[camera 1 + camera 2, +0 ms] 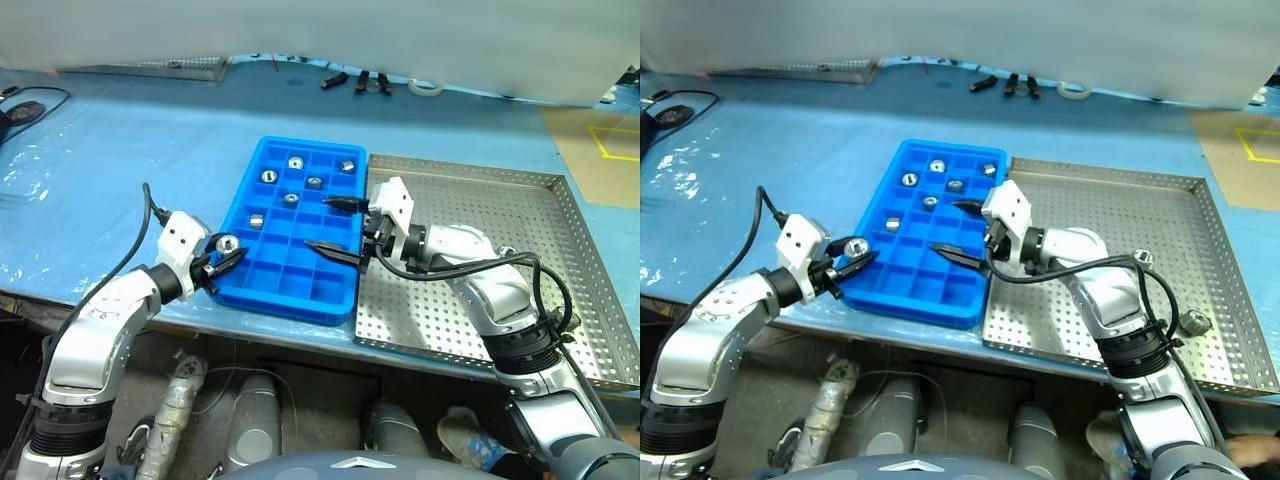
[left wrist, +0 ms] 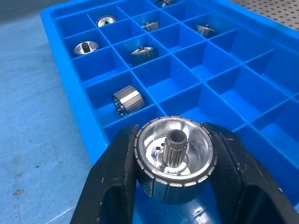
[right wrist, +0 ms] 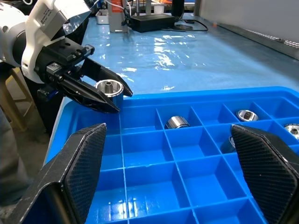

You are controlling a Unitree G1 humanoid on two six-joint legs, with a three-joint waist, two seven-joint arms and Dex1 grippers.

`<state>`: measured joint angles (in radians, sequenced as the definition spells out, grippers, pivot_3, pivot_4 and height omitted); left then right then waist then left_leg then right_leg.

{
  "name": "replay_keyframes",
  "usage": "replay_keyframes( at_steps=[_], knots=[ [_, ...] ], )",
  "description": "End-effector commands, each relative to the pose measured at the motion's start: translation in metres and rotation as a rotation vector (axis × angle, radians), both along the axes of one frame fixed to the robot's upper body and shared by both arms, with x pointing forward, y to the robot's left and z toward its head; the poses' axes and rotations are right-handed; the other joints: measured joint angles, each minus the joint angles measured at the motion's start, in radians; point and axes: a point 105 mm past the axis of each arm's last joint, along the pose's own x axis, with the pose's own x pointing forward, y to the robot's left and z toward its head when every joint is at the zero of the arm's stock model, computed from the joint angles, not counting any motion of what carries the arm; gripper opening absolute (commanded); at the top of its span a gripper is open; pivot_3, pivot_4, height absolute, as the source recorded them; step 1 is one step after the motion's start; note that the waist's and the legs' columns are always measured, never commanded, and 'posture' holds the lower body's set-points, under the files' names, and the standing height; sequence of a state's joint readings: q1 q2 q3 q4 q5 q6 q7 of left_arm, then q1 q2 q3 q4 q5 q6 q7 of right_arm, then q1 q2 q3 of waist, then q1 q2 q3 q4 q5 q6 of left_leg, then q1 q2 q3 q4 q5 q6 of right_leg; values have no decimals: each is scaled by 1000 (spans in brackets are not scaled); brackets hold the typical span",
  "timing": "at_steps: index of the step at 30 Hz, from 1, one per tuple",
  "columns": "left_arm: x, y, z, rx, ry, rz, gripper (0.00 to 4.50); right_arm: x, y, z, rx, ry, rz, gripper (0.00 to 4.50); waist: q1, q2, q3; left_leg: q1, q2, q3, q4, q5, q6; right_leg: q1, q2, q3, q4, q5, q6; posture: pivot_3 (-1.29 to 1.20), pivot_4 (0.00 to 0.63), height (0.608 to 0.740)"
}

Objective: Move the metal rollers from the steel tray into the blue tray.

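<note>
While the left gripper (image 1: 222,255) pinches one metal roller (image 2: 175,156) between its two black fingers (image 2: 114,179) at the near left corner of the blue tray (image 1: 262,282), the right gripper (image 1: 335,228) hovers over the tray's right half with its jaws spread wide and empty. Six more rollers (image 1: 296,161) sit in separate compartments toward the far end. Just right of the blue tray lies the steel tray (image 1: 520,215), its perforated floor showing two rollers.
</note>
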<state>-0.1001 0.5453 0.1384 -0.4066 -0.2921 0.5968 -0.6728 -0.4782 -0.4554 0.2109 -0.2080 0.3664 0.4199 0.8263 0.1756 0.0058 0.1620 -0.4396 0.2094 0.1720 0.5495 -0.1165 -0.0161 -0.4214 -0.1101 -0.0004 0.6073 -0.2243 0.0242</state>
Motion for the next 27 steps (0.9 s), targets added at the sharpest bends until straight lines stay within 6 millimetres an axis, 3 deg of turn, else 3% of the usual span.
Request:
replay_keyframes(
  at_steps=[1,7,13,16,20,24,27],
  knots=[
    [-2,-1,1,6,-4,-30,2082,-1,-1,10,20,-49,-3,4500,0,0,0,0,0,0,0,0,0,0,0,0,0,0,0,278,150,740],
    [0,7,-2,51,7,-38,3890,-2,-3,12,27,-55,-25,4500,-1,0,0,0,0,0,0,0,-1,0,0,0,1,0,0,256,150,740],
    [14,-4,20,6,-57,-76,3890,-1,-4,19,42,-75,-52,4500,0,0,0,1,0,0,0,2,-2,0,0,0,2,0,0,212,150,740],
    [20,-19,32,-39,-81,-119,3890,0,-8,27,67,-86,-85,4500,-2,0,0,1,0,0,0,2,-3,0,0,1,3,0,0,184,150,740],
    [41,-41,50,-86,-137,-145,3890,5,-21,36,85,-118,-179,4500,-3,0,0,1,0,0,1,3,-5,0,0,1,4,0,0,110,150,740],
    [72,-86,60,-92,-179,-243,3890,11,-41,42,83,-159,-314,4500,-15,-1,0,1,-1,0,3,6,-7,0,0,2,7,1,0,18,150,740],
    [84,-121,63,-93,-200,-353,3890,10,-54,42,79,-182,-396,4500,-33,-1,-1,1,-2,0,5,6,-7,0,-1,3,8,1,1,-78,150,740]
  ],
)
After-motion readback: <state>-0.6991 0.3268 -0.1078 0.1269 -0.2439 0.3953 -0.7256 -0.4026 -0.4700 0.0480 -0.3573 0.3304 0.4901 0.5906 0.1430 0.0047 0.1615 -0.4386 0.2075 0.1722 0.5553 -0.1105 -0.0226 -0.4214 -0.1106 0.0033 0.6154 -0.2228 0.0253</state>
